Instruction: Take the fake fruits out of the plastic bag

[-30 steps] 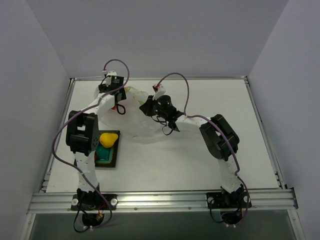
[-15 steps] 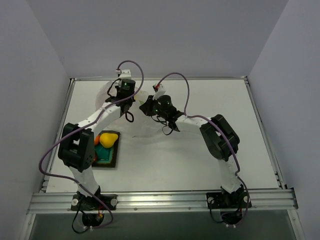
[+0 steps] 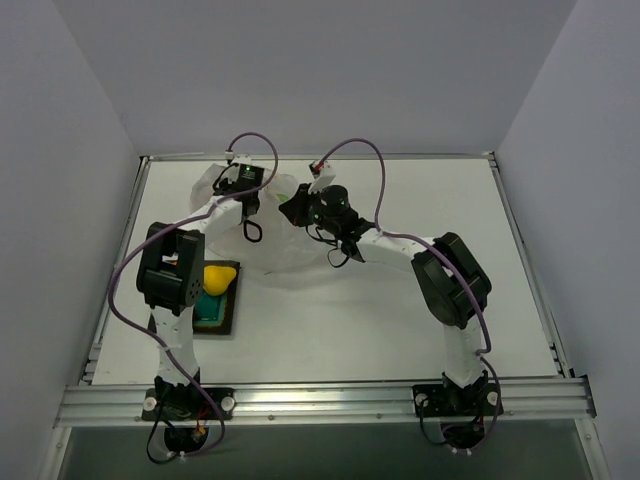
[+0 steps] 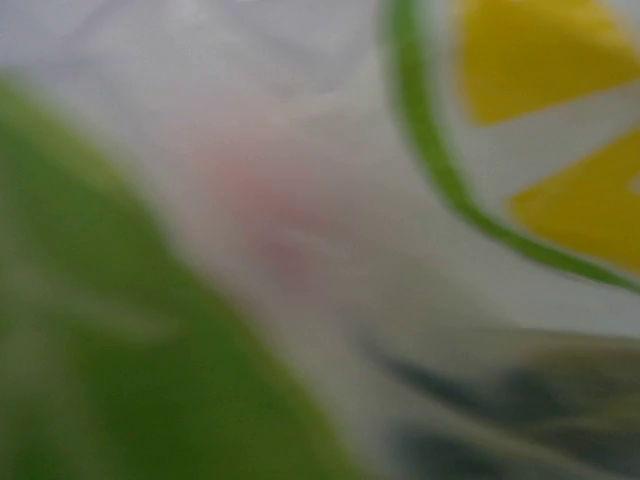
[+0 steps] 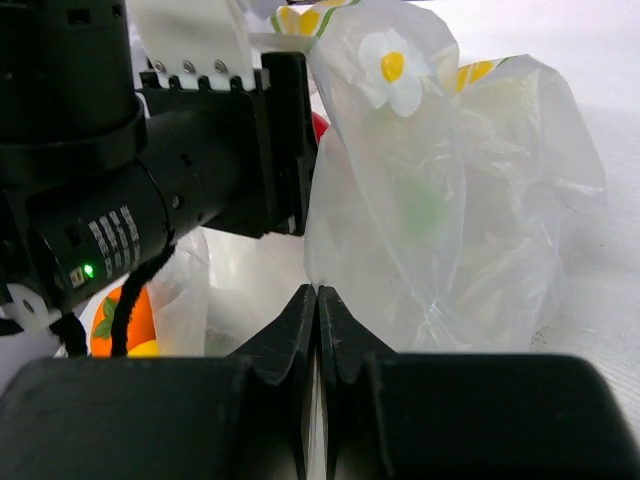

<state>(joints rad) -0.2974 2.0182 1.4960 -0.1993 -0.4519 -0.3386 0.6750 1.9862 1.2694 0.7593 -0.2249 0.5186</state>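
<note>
Right wrist: plastic bag (image 5: 430,190) in hand (image 5: 317,295)

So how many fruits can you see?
3: a yellow one on the tray, an orange one beside it, a red one peeking by the bag. More may hide inside.

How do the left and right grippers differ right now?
Jaws: the right gripper is shut, pinching a fold of the bag. The left gripper hides its jaws, so open or shut cannot be told.
View: the left gripper is pressed so close to the film that its camera shows only blurred print. The right gripper's camera sees the bag clearly from outside.
Shared: both are at the bag.
</note>
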